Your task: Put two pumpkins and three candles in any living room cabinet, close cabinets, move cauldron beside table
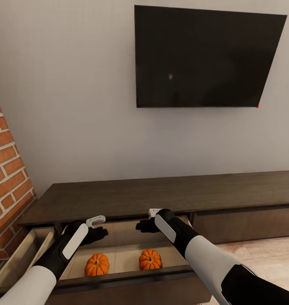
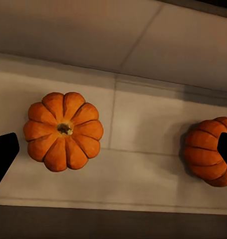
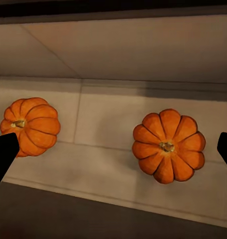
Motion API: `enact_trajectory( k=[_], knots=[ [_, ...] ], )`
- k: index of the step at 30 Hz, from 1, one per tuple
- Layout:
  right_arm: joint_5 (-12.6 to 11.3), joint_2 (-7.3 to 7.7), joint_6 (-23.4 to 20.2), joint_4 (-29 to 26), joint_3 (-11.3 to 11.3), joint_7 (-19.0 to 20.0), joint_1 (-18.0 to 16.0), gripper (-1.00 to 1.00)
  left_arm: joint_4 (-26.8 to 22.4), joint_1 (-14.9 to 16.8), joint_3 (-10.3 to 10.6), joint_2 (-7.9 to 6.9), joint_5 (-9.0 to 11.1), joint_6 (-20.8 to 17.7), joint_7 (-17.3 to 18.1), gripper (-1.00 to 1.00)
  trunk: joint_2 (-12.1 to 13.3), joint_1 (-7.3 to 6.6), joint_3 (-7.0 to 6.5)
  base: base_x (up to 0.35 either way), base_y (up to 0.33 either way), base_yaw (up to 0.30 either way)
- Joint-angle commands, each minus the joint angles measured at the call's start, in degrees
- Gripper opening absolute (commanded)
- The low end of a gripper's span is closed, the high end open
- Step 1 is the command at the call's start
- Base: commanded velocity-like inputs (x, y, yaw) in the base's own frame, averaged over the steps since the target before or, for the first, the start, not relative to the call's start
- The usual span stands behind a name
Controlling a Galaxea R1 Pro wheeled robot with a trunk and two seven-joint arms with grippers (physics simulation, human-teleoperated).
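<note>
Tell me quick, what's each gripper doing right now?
Left gripper: open, empty, over the light tan open drawer.
Right gripper: open, empty, over the same drawer.

The head camera looks forward and slightly down from above both arms, facing the wall with the television [image 1: 208, 57] and the long low cabinet [image 1: 161, 197], whose near drawer [image 1: 119, 243] stands open below. Each wrist camera hangs close over that same open drawer, looking straight down onto its tan floor. All three views share the two pumpkins: the left pumpkin [image 1: 97, 264] [image 2: 63, 131] [image 3: 27, 125] and the right pumpkin [image 1: 150, 259] [image 2: 211, 151] [image 3: 168, 145], well apart.
</note>
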State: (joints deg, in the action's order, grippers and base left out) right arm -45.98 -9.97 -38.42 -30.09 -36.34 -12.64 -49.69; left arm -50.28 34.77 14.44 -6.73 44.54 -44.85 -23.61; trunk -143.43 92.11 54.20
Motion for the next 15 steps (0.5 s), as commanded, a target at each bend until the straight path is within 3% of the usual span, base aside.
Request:
enact_trajectory(
  k=[1, 10, 15],
  knots=[
    [-0.6, 0.03, -0.1, -0.1, -0.3, -0.5, -0.1, 1.0, -0.1, 0.0, 0.2, -0.06, 0.6, 0.0, -0.6, 1.0, 0.0, -0.02, 0.06, -0.128, 0.0, 0.0],
    [-0.6, 0.12, 0.1, -2.4, -0.3, -0.2, -0.1, 1.0, -0.1, 0.0, 0.2, -0.04, 0.5, 0.0, -0.6, 1.0, 0.0, -0.02, 0.06, -0.238, 0.051, 0.0],
    [-0.6, 0.18, 0.1, -2.6, -0.3, -0.1, -0.1, 1.0, -0.1, 0.0, 0.2, -0.04, 0.5, 0.0, -0.6, 1.0, 0.0, -0.02, 0.06, -0.06, 0.005, 0.0]
  ],
)
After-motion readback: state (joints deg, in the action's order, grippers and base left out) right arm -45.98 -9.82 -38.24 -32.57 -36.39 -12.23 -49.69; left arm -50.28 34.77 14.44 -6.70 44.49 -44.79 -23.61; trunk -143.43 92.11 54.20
